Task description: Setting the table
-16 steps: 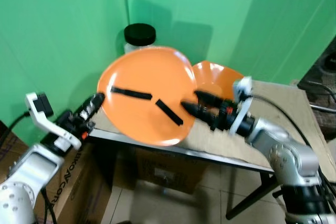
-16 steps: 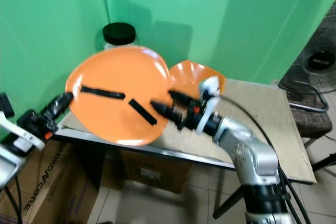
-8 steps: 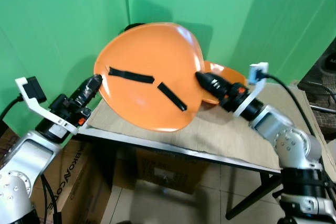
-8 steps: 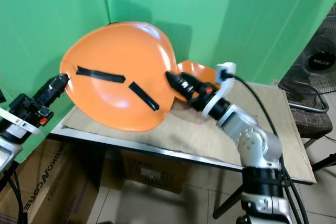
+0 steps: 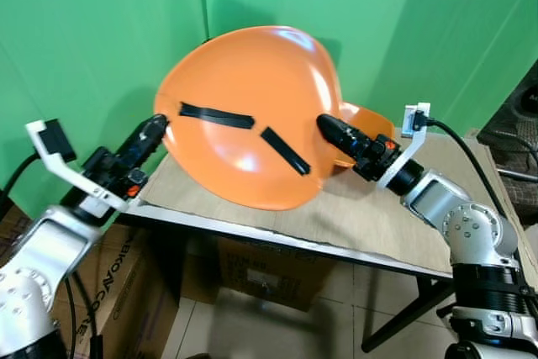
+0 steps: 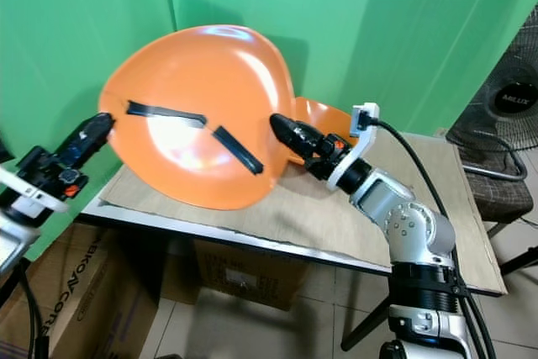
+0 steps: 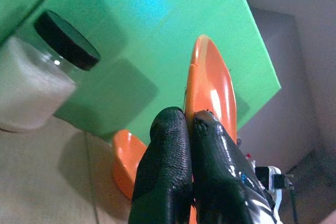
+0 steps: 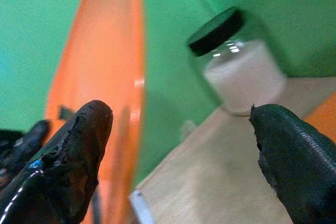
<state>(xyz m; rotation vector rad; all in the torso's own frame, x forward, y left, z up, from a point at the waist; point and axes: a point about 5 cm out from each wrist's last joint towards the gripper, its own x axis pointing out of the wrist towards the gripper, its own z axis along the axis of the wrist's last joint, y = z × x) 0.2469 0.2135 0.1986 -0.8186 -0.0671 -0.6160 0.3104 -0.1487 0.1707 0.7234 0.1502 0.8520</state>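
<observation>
A large orange plate (image 5: 252,81) with two black tape strips on its face is held tipped up steeply above the table (image 5: 378,224). My left gripper (image 5: 158,124) is shut on the plate's left rim; the left wrist view shows the fingers (image 7: 168,145) pinched around the orange edge (image 7: 210,82). My right gripper (image 5: 324,124) is at the plate's right rim. Its fingers (image 8: 79,145) stand wide open, one beside the plate (image 8: 110,51). An orange bowl (image 5: 367,120) sits on the table behind the right gripper.
A glass jar (image 7: 31,82) with a black lid and white contents stands at the table's back corner by the green wall. A cardboard box (image 5: 261,279) sits under the table. A fan (image 6: 513,107) and chair stand on the right.
The plate has been tipped more steeply upright and lifted. My right gripper rose a little, still at the plate's right rim.
</observation>
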